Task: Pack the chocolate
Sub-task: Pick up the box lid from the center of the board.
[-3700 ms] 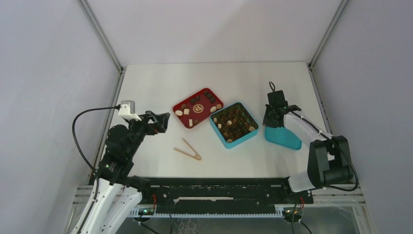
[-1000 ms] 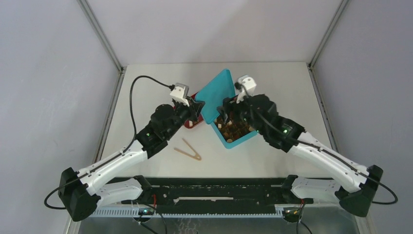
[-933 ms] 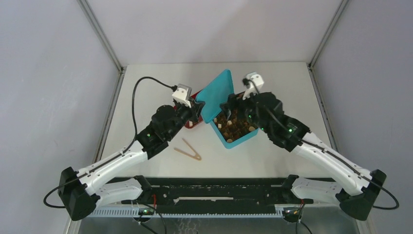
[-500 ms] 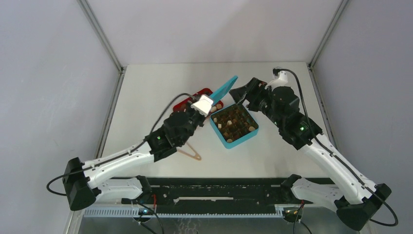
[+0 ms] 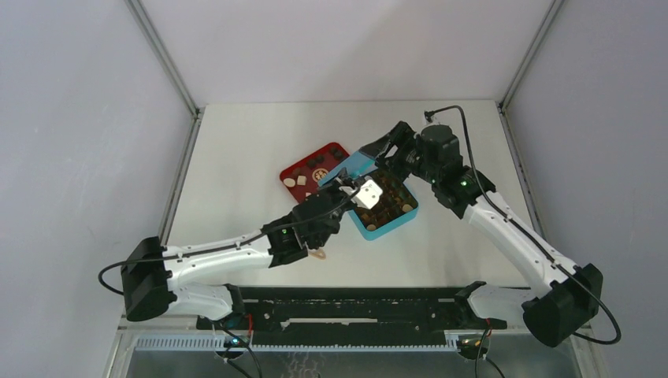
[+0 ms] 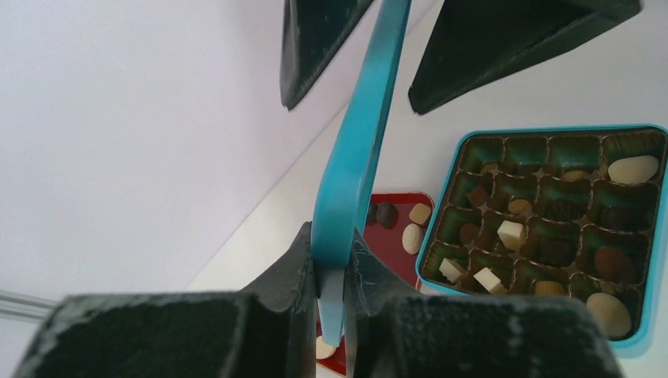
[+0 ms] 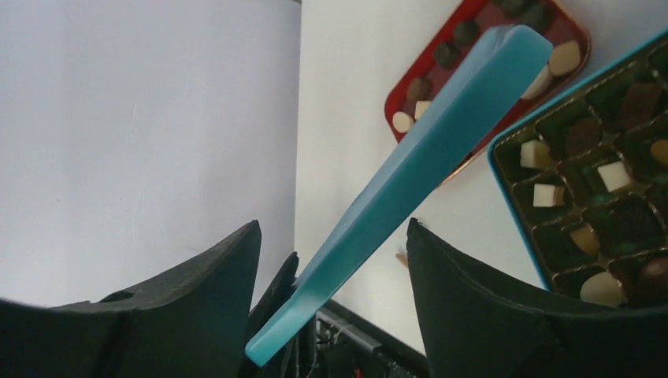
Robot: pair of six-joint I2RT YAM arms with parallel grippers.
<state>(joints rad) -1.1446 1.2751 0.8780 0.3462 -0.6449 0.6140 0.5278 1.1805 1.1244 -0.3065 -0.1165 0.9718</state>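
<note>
Lifted off the counter (image 5: 252,142), the teal lid (image 6: 358,150) now hangs on edge beside the teal box (image 5: 410,211). Left jaws clamp its edge; right jaws straddle it, spread wide and gripping nothing. Chocolate (image 6: 510,233) fills many cells, but pieces remain on the red tray (image 5: 303,167), so packing looks unfinished.

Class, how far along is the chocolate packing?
Done: many chocolates sit in the teal box. In hand: the left end effector pinches the lid by its edge; the right end effector is open around it. Left: several pieces lie on the red tray, and the box is uncovered.
</note>
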